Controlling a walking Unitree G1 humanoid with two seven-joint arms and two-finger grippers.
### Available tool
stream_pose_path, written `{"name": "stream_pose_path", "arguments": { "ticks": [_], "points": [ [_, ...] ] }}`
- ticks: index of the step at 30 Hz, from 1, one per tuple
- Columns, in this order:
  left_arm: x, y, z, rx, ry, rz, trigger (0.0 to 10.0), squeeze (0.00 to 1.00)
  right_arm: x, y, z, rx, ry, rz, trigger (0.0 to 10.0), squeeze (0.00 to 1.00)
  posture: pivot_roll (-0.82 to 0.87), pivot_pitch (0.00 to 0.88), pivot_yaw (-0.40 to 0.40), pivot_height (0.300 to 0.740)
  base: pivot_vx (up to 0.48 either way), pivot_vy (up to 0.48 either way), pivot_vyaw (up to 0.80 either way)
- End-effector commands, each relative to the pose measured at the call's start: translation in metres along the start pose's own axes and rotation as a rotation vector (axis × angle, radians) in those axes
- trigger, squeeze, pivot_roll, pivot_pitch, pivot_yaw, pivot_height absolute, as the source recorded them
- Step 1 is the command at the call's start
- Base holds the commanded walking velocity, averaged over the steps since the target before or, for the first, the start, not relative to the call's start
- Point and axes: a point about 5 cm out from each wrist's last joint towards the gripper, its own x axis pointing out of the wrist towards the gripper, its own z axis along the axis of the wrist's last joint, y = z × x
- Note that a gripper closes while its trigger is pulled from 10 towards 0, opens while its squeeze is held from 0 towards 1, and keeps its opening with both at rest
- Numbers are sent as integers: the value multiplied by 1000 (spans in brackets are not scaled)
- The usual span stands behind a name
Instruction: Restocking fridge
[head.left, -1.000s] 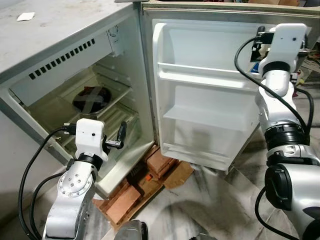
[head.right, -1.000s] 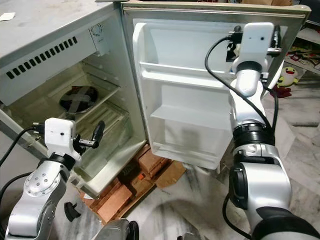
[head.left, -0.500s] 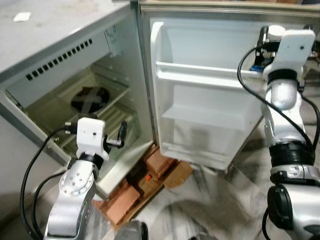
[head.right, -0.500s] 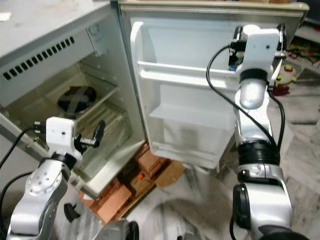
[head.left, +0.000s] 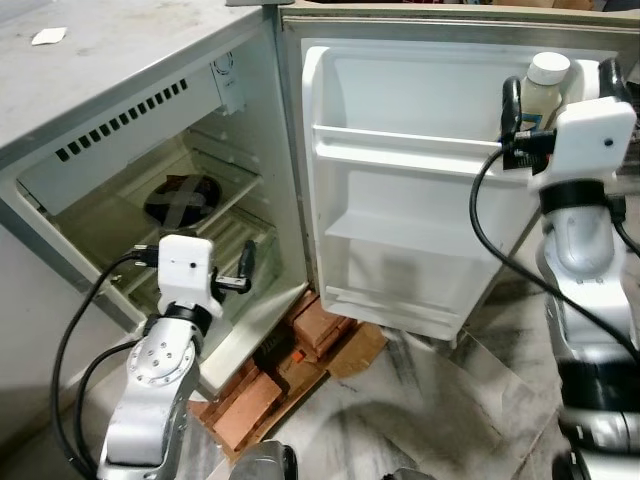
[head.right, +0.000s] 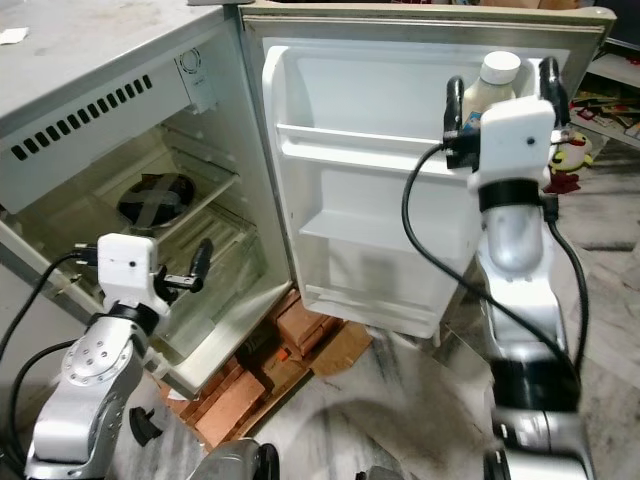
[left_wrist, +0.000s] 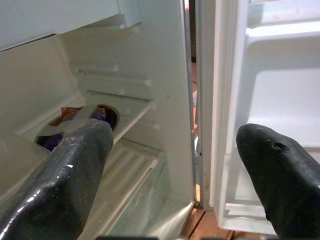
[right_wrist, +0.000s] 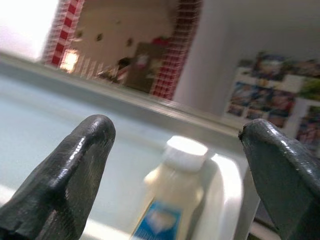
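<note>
A cream bottle (head.left: 545, 92) with a white cap stands upright at the right end of the top shelf (head.left: 400, 150) of the open fridge door. My right gripper (head.left: 558, 90) is open, held just in front of the bottle with a finger on either side and not touching it. In the right wrist view the bottle (right_wrist: 175, 200) stands beyond the fingertips (right_wrist: 85, 150). My left gripper (head.left: 241, 274) is open and holds nothing, low at the front of the fridge compartment (head.left: 230, 240).
A dark round dish (head.left: 183, 197) lies on the fridge's inner shelf. The door's lower shelves (head.left: 400, 235) are bare. Bricks (head.left: 300, 335) and cardboard prop the fridge off the marble floor. The fridge's own grey top is on the left.
My right arm has drawn back from the top door shelf, and the bottle now shows standing there free between the open fingers. The left arm has hardly moved.
</note>
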Motion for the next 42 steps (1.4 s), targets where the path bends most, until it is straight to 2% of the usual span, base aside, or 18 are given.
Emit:
{"name": "stream_pose_path", "arguments": {
  "ticks": [1,2,4,6,10,11,14,17,21,25,34,37,42],
  "points": [
    [0,-1,-4,12,11,5,10000,0,-9,9,5,35,19,47,10000,0,63,9,70,740,0,0,0],
    [2,-3,-5,12,14,4,10000,0,-18,16,4,64,50,73,10000,0,57,6,71,740,0,0,0],
    [3,-4,-5,10,13,3,10000,0,-24,20,5,77,65,91,10000,0,55,5,71,740,0,0,0],
    [6,-6,-5,8,9,-7,10000,0,-43,37,1,153,143,148,10000,0,45,1,72,740,0,0,0],
    [8,-6,-5,10,7,-12,10000,0,-56,49,0,187,183,206,10000,0,43,0,73,740,0,0,0],
    [9,-7,-5,14,4,-16,10000,0,-66,56,-4,194,207,251,10000,0,45,0,69,740,-244,0,0],
    [10,-6,-5,18,-1,-16,10000,0,-72,61,-15,197,258,261,10000,0,50,0,61,740,-246,0,0],
    [11,-5,-5,20,-4,-10,10000,0,-71,60,-22,198,295,229,10000,0,52,0,57,740,-247,0,0],
    [12,-6,-5,17,-13,-6,10000,0,-71,57,-38,181,366,81,10000,0,55,0,58,740,0,0,0],
    [15,-8,-4,18,-22,-13,10000,0,-74,58,-47,195,407,21,10000,0,44,0,61,740,0,0,0],
    [14,-11,-11,-3,-17,-30,10000,0,-74,61,-57,205,448,-29,10000,0,26,0,55,740,0,0,0],
    [15,-16,-10,-9,-26,-45,10000,0,-70,59,-57,201,439,-40,10000,0,20,0,55,740,0,0,0],
    [19,-18,-6,-9,-41,-59,10000,0,-63,58,-57,191,422,-38,10000,0,15,0,55,740,0,-454,0]
  ]
}}
